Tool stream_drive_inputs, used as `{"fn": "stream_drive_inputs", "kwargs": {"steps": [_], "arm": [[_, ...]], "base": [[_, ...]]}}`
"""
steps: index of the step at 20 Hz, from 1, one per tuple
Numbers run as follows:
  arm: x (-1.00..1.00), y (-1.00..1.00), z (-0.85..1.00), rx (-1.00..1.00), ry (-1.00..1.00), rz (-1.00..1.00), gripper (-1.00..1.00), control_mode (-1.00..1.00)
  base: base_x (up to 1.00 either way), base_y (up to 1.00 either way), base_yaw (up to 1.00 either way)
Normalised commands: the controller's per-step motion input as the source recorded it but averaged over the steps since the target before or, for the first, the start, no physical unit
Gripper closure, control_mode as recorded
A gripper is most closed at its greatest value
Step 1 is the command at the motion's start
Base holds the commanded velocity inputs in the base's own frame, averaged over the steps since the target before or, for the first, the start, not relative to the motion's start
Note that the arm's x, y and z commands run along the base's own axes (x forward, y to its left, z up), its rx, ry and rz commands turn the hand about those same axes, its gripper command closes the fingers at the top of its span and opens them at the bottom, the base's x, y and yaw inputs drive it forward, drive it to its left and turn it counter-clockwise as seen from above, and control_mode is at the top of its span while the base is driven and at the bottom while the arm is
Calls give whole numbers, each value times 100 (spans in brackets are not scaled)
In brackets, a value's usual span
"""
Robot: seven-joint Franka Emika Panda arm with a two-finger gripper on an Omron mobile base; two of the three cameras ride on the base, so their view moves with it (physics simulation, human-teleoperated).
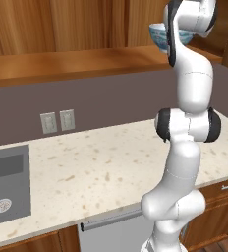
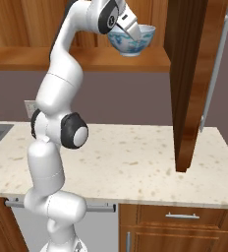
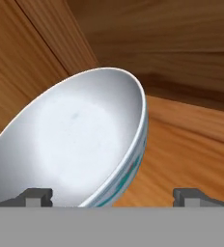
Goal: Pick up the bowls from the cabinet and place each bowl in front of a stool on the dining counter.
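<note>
Left base view: patterned bowl [image 1: 157,34] sits on the cabinet shelf [image 1: 76,61], mostly hidden behind the arm; the fingers can't be made out here.

Right base view: tool [image 2: 130,30] is at the bowl's [image 2: 131,40] near rim, above the shelf [image 2: 101,58], beside the open cabinet door [image 2: 189,83].

Hand view: tool [image 3: 119,197] jaws spread wide, nothing clamped. Bowl [image 3: 80,140] rim runs between the two fingertips [image 3: 36,197]. Advice: push in a bit deeper so one finger goes inside the wall and one outside, then close on the rim and lift straight off the shelf [image 3: 191,144].
</note>
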Motion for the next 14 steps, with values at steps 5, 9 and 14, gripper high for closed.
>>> {"fn": "stream_drive_inputs", "kwargs": {"steps": [5,9,14], "arm": [[-18,0,-5,0,-1,-1,-100,-100],[6,0,-7,0,1,0,-100,-100],[24,0,-19,0,0,0,-100,-100]], "base": [[0,0,0],[0,0,0],[0,0,0]]}}
